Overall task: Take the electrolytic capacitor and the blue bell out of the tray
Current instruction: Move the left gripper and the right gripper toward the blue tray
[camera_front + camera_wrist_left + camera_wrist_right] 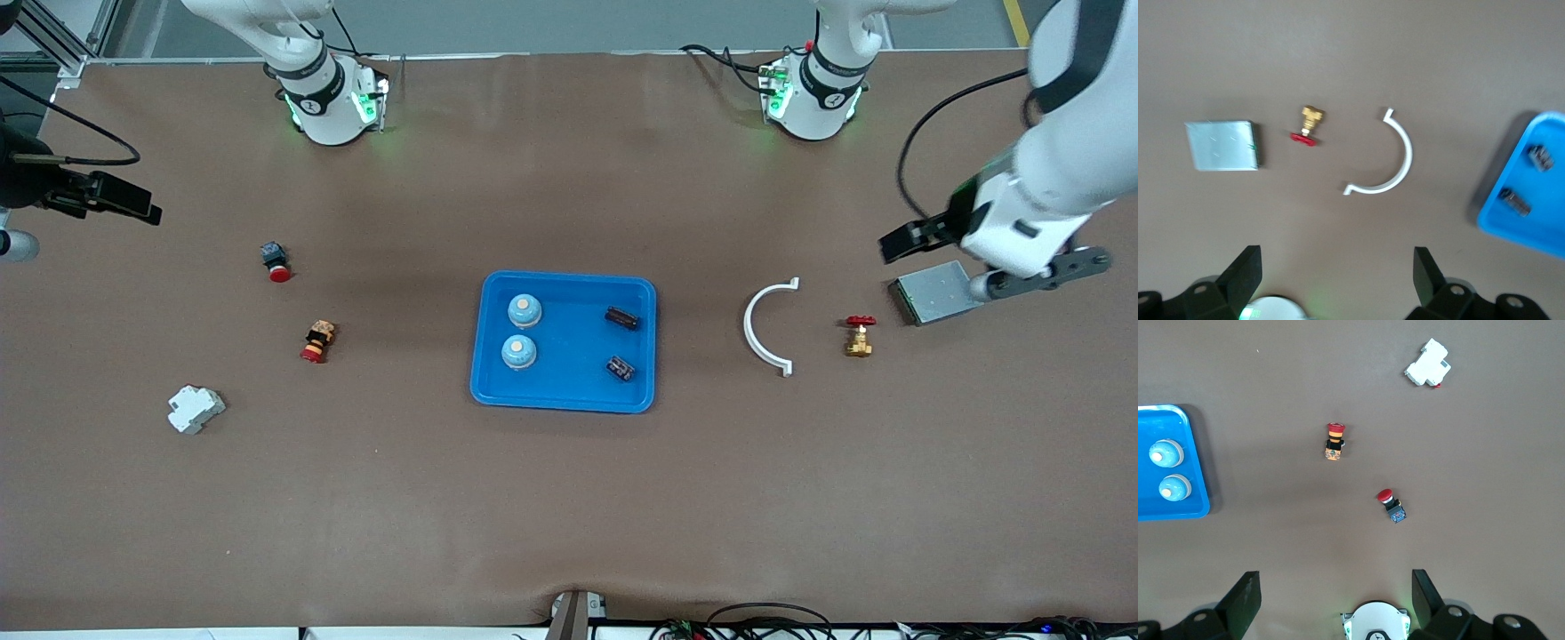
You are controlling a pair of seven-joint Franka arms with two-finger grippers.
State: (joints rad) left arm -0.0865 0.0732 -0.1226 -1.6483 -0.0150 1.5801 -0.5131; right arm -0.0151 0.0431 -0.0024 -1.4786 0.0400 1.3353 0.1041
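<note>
A blue tray (569,391) sits mid-table. In it are two pale blue bells (524,310) (519,352) toward the right arm's end and two dark capacitors (621,317) (621,367) toward the left arm's end. My left gripper (902,240) is open and empty, up over the table's left-arm end by a grey box. In its wrist view (1335,257) the capacitors (1539,157) and the tray (1538,227) show. My right gripper (116,203) is open and empty, up over the table's right-arm end. Its wrist view (1333,581) shows the bells (1166,454).
A white half-ring (765,324), a brass valve with a red handle (859,336) and a grey metal box (929,293) lie toward the left arm's end. Two red push-buttons (276,262) (317,341) and a white breaker (195,409) lie toward the right arm's end.
</note>
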